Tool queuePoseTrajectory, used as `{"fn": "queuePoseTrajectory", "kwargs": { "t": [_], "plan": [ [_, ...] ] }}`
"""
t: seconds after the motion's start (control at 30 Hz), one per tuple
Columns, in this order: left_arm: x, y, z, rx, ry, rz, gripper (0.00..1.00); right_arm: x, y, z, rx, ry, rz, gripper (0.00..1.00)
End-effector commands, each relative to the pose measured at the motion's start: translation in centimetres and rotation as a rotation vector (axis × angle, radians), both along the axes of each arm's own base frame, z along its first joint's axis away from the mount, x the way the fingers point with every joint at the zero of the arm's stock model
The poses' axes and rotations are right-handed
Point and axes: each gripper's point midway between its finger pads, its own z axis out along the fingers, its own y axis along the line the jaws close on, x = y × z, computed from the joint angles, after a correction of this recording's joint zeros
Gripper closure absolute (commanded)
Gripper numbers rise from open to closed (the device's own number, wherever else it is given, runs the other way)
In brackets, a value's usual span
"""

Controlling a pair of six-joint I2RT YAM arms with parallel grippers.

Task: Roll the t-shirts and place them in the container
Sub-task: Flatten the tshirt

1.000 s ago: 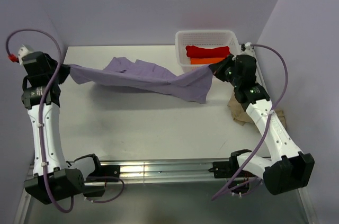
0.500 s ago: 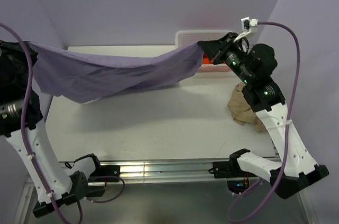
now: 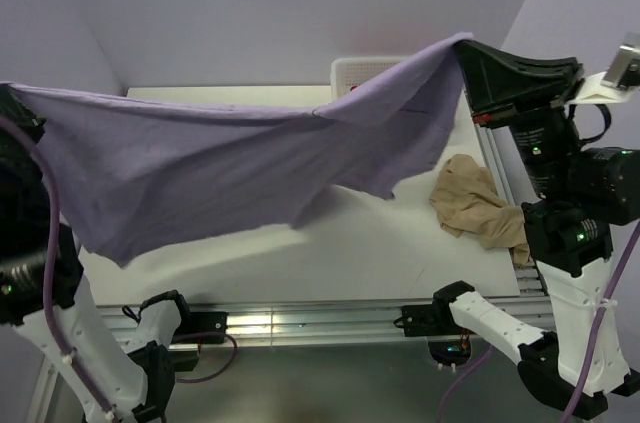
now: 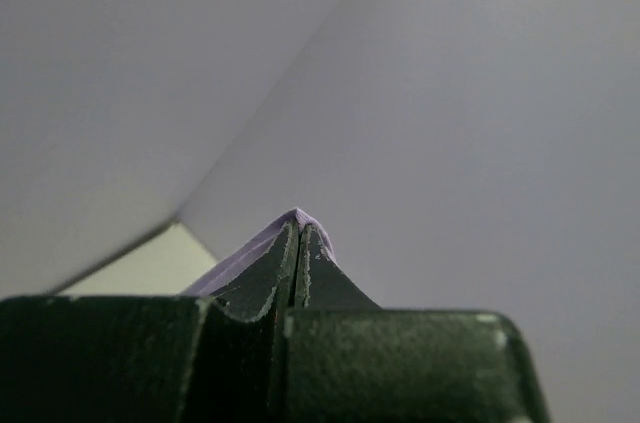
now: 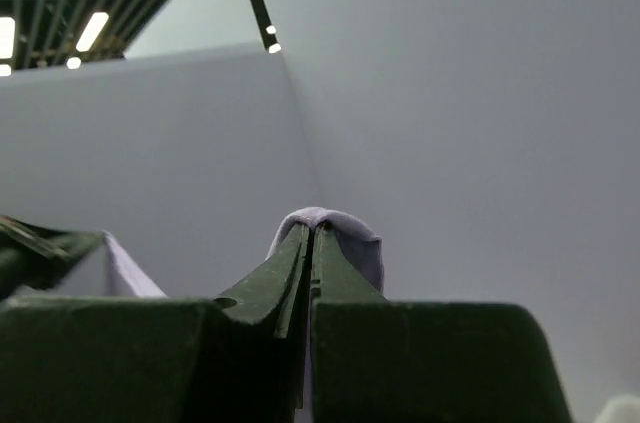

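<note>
Lavender t-shirt (image 3: 200,163) stretched aloft, hanging clear above table (image 3: 380,248).

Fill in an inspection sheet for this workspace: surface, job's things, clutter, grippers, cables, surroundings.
Surface: white table, with the shirt's shadow across it.
Job's things: lavender t-shirt stretched in the air between both grippers; beige t-shirt crumpled at the table's right edge.
Clutter: white basket at the far edge, mostly hidden behind the shirt.
Grippers: left gripper and right gripper each shut on a corner of the lavender t-shirt.
Cables: purple cables run along both arms.
Surroundings: plain walls; ceiling with strip lights above them.
</note>
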Motion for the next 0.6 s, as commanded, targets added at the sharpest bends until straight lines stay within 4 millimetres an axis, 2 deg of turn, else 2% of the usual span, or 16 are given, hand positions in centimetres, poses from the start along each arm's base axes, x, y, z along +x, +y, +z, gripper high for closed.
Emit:
{"fn": "queuePoseTrajectory", "kwargs": {
  "t": [0.0,0.03,0.07,0.13,0.17,0.23,0.33,0.47,0.53,0.57],
  "plan": [
    [4.9,1.5,-5.5,-0.078,0.152,-0.022,1.00,-2.2,-0.5,4.3,0.049,-0.143,0.016,1.00],
    [5.4,1.6,-6.0,-0.088,0.158,-0.026,1.00,-1.7,-0.2,4.4,0.046,-0.138,0.021,1.00],
    [6.2,1.8,-7.5,-0.105,0.189,-0.029,1.00,-2.0,-0.3,5.0,0.050,-0.151,0.022,1.00],
    [7.0,1.9,-8.5,-0.117,0.200,-0.041,1.00,-1.5,0.1,5.2,0.045,-0.148,0.031,1.00],
    [7.7,2.1,-9.8,-0.131,0.226,-0.044,1.00,-1.7,0.1,5.6,0.046,-0.157,0.035,1.00],
    [8.4,2.0,-10.3,-0.143,0.231,-0.063,1.00,-1.3,0.4,5.6,0.039,-0.146,0.043,1.00],
    [9.0,1.8,-10.4,-0.145,0.219,-0.082,1.00,0.0,0.9,5.5,0.037,-0.136,0.046,1.00],
    [9.8,2.2,-9.4,-0.135,0.202,-0.080,1.00,3.1,1.9,4.8,0.033,-0.094,0.041,1.00],
    [10.2,2.6,-9.5,-0.140,0.222,-0.069,1.00,4.1,2.5,4.7,0.039,-0.079,0.054,1.00],
    [10.6,2.7,-9.0,-0.137,0.222,-0.067,1.00,4.0,2.6,5.3,0.044,-0.089,0.067,1.00]
  ]
}}
